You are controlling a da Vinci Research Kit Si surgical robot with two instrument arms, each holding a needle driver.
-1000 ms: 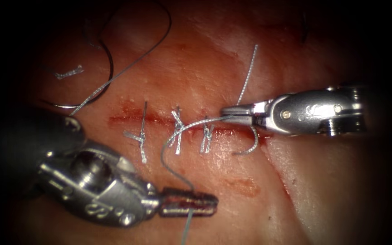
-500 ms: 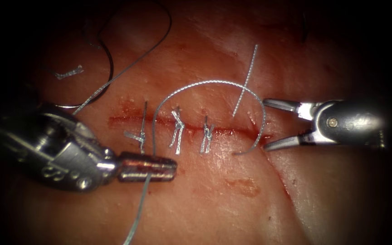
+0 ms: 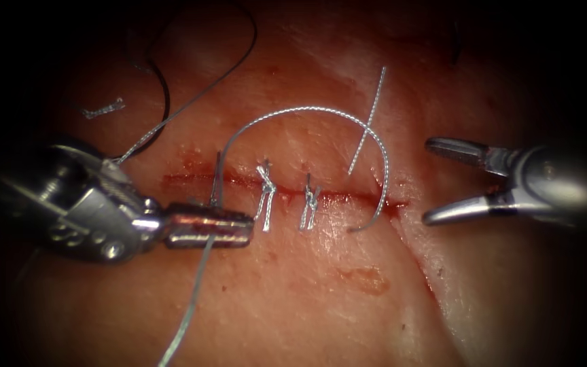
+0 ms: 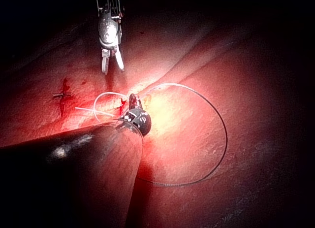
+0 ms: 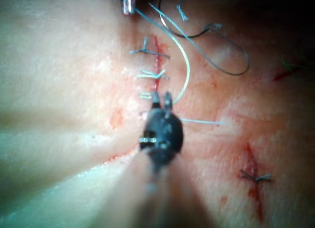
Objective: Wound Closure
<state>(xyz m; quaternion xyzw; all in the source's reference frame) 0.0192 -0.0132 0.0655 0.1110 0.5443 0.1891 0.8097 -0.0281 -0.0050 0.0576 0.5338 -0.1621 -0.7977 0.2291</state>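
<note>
My left tool (image 3: 208, 228) clamps the thread (image 3: 307, 110), my right tool (image 3: 443, 180) gapes empty just beyond the arched loop, the needle (image 3: 161, 95) lies loose above, so a careless tug could snag it.

I work at a surgical training bench: a slab of pork tissue (image 3: 321, 285) under bright endoscope light, its cut (image 3: 287, 194) crossed by knotted stitches (image 3: 265, 194), loose thread (image 3: 307, 119) lying around it.
</note>
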